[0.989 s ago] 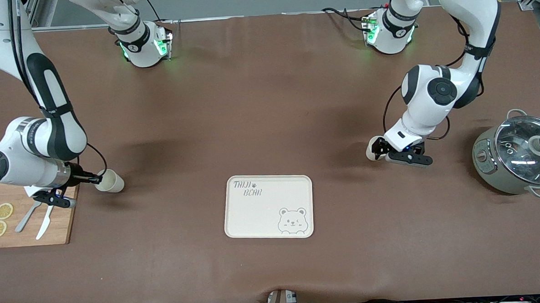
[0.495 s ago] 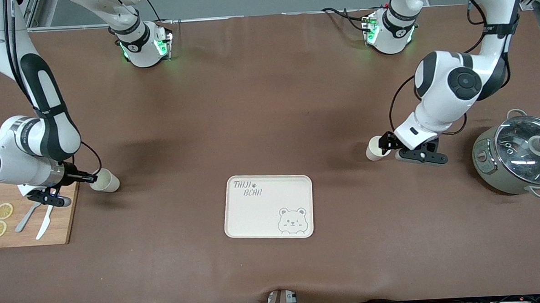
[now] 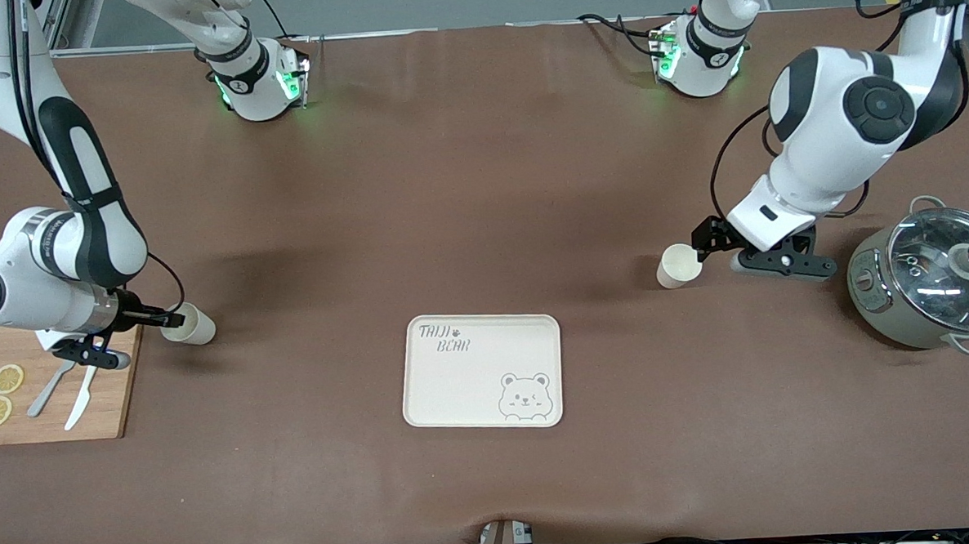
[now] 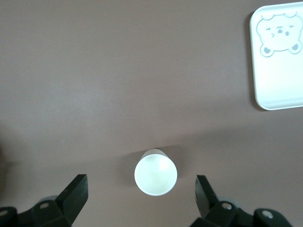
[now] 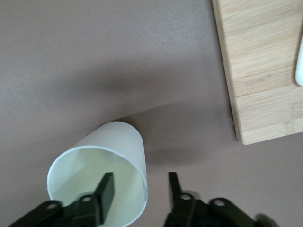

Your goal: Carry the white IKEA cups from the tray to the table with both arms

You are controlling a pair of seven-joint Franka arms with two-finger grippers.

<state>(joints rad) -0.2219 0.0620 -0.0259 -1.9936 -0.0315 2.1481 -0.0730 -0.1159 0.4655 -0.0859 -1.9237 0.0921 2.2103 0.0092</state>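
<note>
Since the earlier frames, the left arm has drawn its wrist up and back toward the pot, so the left gripper [image 3: 708,238] no longer straddles its cup; the right arm has shifted only slightly and its cup has settled a little nearer the cutting board.

One white IKEA cup [image 3: 678,265] stands upright on the brown tabletop [image 3: 481,182], toward the left arm's end, a little farther from the front camera than the bear tray [image 3: 482,371]. The left gripper hangs well above it with its jaws spread wide and nothing between them; in the left wrist view the cup's round rim [image 4: 155,172] sits apart from both fingers [image 4: 75,191].

The other white IKEA cup [image 3: 189,324] is at the right arm's end of the tabletop, just beside the wooden cutting board [image 3: 106,403]. The right gripper [image 3: 168,320] is at its rim: the right wrist view shows the cup [image 5: 102,175] tilted, with one finger [image 5: 107,189] inside the mouth and the other outside the wall, the jaws partly parted around the wall rather than pressed on it.

On the cutting board lie two lemon slices [image 3: 1,394], a fork [image 3: 48,390] and a knife [image 3: 80,402]. A grey pot with a glass lid [image 3: 930,275] stands at the left arm's end.
</note>
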